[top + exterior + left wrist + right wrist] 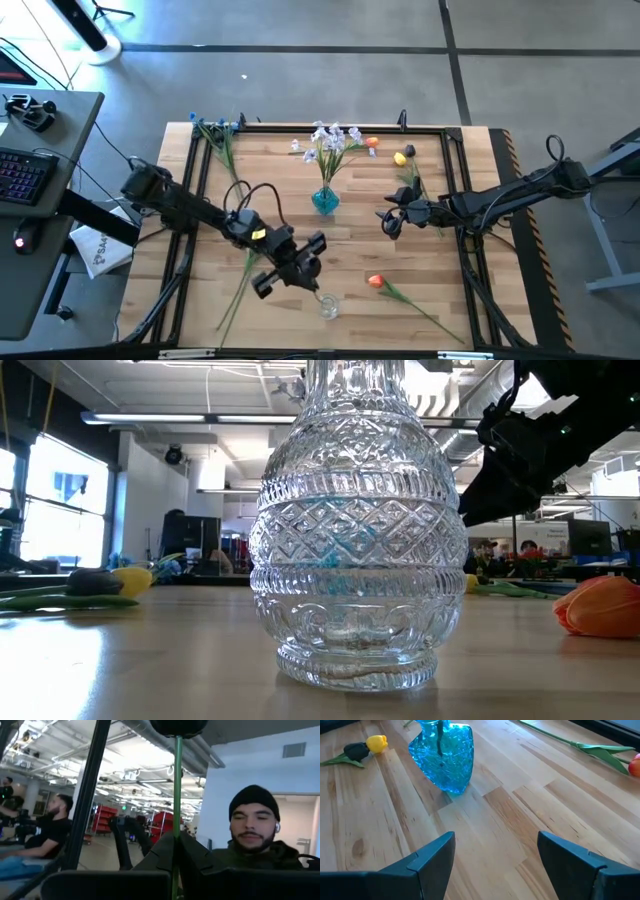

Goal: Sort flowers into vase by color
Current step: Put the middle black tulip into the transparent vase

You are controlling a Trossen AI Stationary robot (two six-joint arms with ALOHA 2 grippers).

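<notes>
**Operator:** Report the state of both arms.

**Technician:** The left gripper (300,272) sits at the near centre of the counter (350,250), just above the clear glass vase (327,305). Its fingers are closed on a green stem (177,795); in the left wrist view the stem runs straight up between them to a dark bud (178,726). The right gripper (388,220) hovers right of centre with its fingers spread wide and holding nothing. It points at the blue vase (443,756).

**Operator:** Where are the flowers?

**Technician:** White and pale blue sprays (330,142) already stand in the blue vase. An orange tulip (375,282) lies near right. A yellow tulip (400,158) and an orange bloom (372,143) lie far right. A blue spray (220,126) lies at the far left corner.

**Operator:** What are the risks from here?

**Technician:** Three are likely.
1. The clear vase has a narrow neck. If the stem tip is off-centre on descent, it may strike the rim and bend or slide in the grip.
2. The vase looks light and unsecured. A sideways push from the stem or the fingers could tip it.
3. The stem is thin. A release made before its tip enters the neck would drop the flower on the counter.
</notes>
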